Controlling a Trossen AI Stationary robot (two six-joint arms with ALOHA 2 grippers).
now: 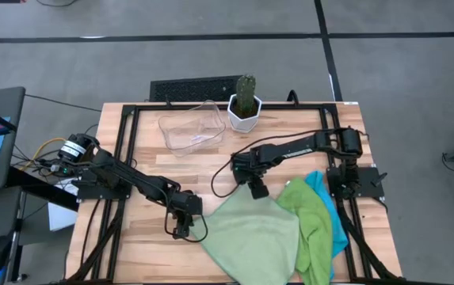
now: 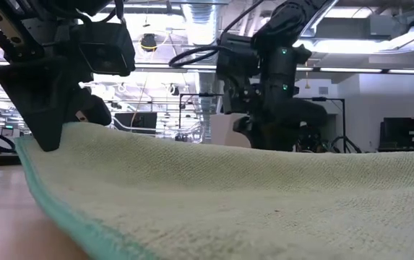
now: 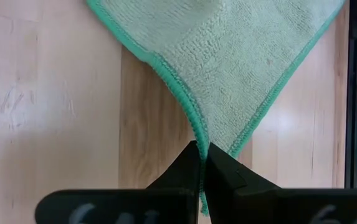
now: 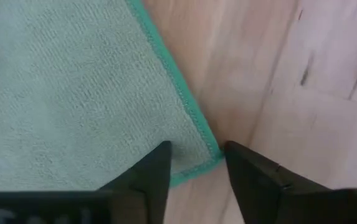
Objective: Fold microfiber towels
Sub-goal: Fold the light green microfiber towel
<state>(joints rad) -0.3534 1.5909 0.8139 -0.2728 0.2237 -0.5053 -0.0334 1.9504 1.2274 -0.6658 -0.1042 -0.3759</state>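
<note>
While both arms reach in over the wooden worktop, we find a pale green microfiber towel spread flat near its front edge, between the two end effectors. We record the left end effector at the towel's left corner, its fingers pressed together and clamped on the teal-stitched tip of that corner. We place the right end effector at the towel's far corner; its fingers stand apart, one on each side of the stitched corner, which lies on the wood between them, not gripped. We note a bright green towel crumpled just beside the pale one on its right, overlapping a cyan blue towel that shows beneath it. We log a clear plastic tray toward the back of the worktop, with a small cactus in a white pot just beside it.
</note>
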